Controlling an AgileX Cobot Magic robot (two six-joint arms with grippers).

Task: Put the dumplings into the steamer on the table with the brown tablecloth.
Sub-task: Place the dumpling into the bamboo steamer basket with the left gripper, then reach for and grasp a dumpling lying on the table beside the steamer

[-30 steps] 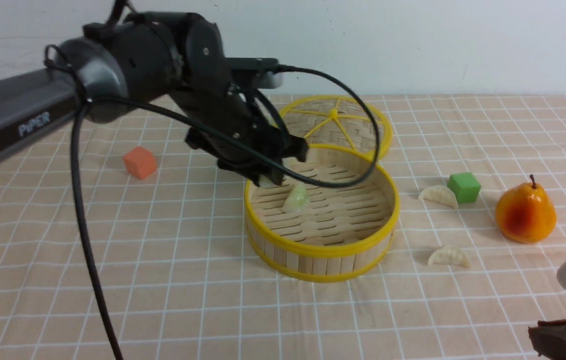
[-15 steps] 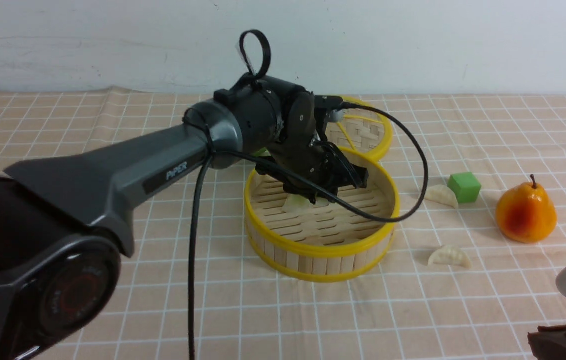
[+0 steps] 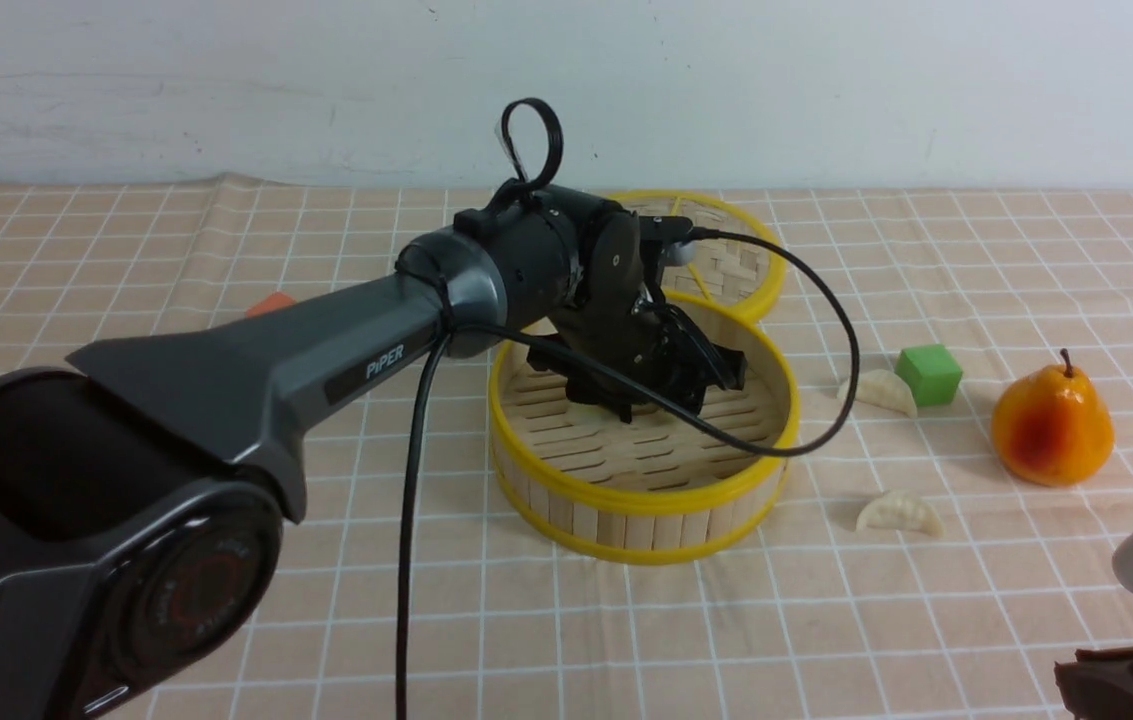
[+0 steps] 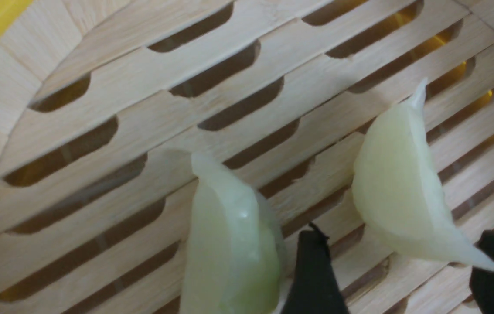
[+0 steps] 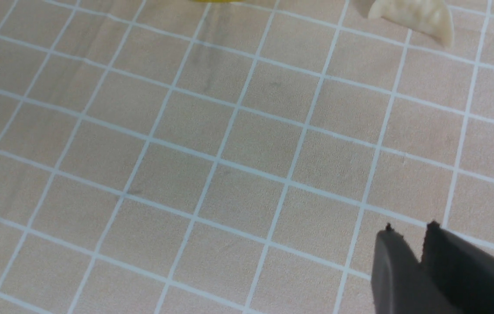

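Steamer floor beneath; left claw [image 4: 403, 257] spread, one green dumpling [image 4: 399, 183] between its fingertips.

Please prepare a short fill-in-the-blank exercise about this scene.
1. Two pale green crescent dumplings lie inside the round bamboo ____ with yellow rims.
2. The green cube touches or nearly touches a cream-white crescent ____.
3. The ____-coloured pear with a dark stem stands on the brown gridded tablecloth.

Missing words: steamer; dumpling; orange.
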